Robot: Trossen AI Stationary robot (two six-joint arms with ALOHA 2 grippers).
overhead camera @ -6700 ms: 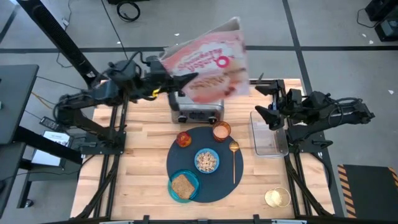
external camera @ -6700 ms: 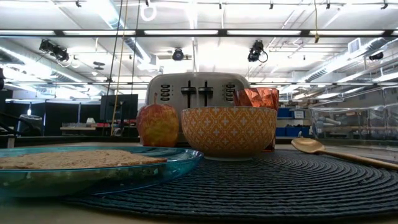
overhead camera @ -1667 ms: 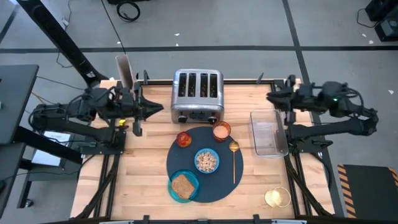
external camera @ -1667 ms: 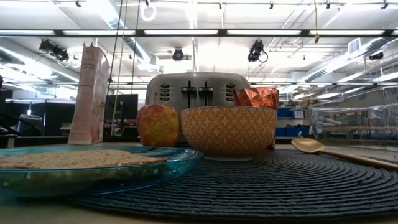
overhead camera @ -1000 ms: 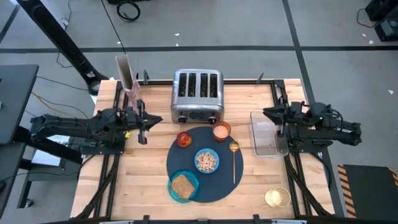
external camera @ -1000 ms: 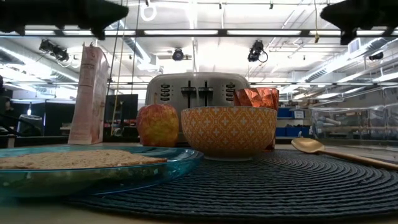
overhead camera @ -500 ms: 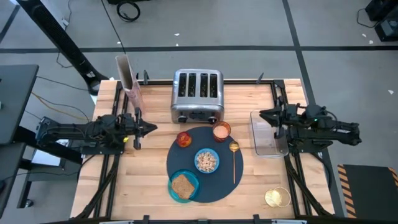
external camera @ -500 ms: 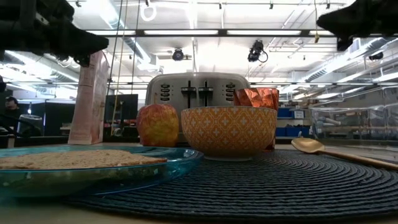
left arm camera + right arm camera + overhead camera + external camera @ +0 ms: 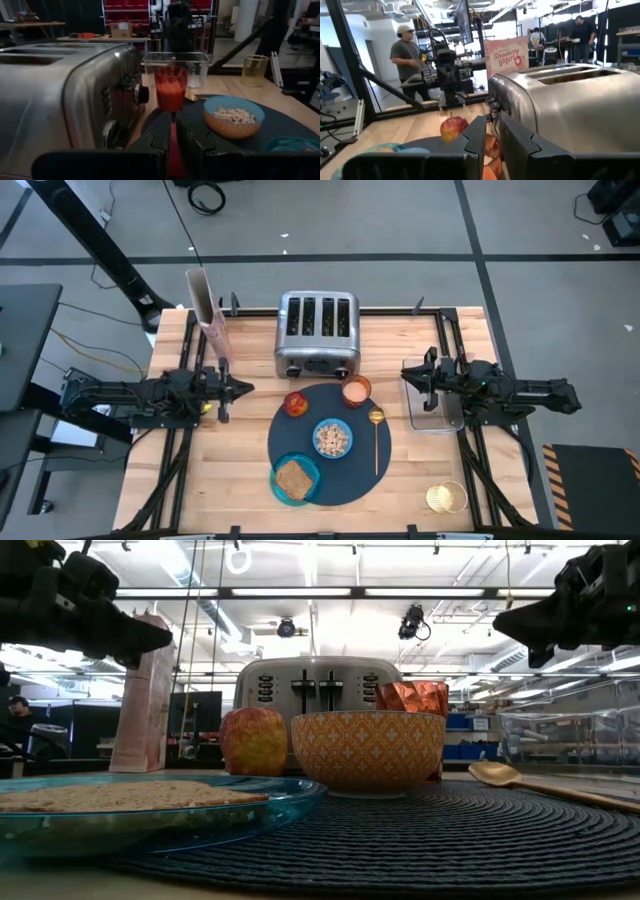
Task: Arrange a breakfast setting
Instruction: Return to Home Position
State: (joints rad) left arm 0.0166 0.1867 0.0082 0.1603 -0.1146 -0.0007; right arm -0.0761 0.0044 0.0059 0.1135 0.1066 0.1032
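Desk [image 9: 240,470] carries the navy mat [image 9: 355,475] at centre-near, with the setting laid on it. Left hand [image 9: 245,388] hovers left of the mat, right hand [image 9: 406,374] over the clear bin [image 9: 435,418] — each with fingers nearly together, holding nothing. Risk: a low retreat could clip the cereal box [image 9: 205,305] or the bin. Teal plate [image 9: 280,494] holds toast [image 9: 293,478]; bowl [image 9: 367,750] holds cereal; copper cup [image 9: 357,391] — contents unclear.

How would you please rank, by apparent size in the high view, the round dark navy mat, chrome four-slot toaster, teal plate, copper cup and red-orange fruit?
1. round dark navy mat
2. chrome four-slot toaster
3. teal plate
4. copper cup and red-orange fruit: too alike to rank
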